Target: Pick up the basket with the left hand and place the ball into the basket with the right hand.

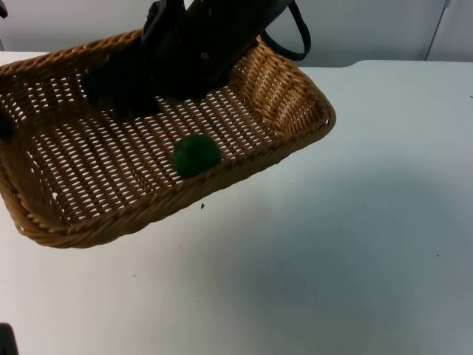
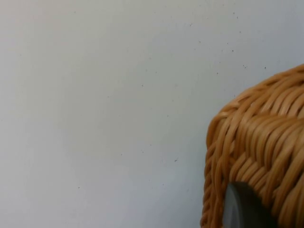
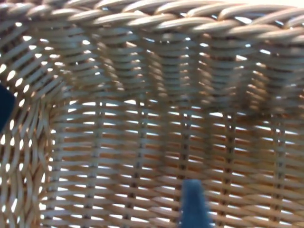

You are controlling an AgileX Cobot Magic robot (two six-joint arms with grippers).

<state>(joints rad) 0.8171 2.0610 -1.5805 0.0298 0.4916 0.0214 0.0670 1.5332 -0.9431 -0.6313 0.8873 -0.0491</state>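
Note:
A woven wicker basket hangs tilted above the white table. My left gripper is shut on the basket's left rim; in the left wrist view one of its fingertips presses against the basket's corner. A dark green ball lies loose on the basket floor, against the near wall. My right gripper reaches down inside the basket, up and to the left of the ball, open and holding nothing. In the right wrist view a fingertip hovers over the basket's weave.
The white table spreads out in front of and to the right of the basket. The grey partition wall stands behind it. A small dark speck lies on the table just below the basket's near rim.

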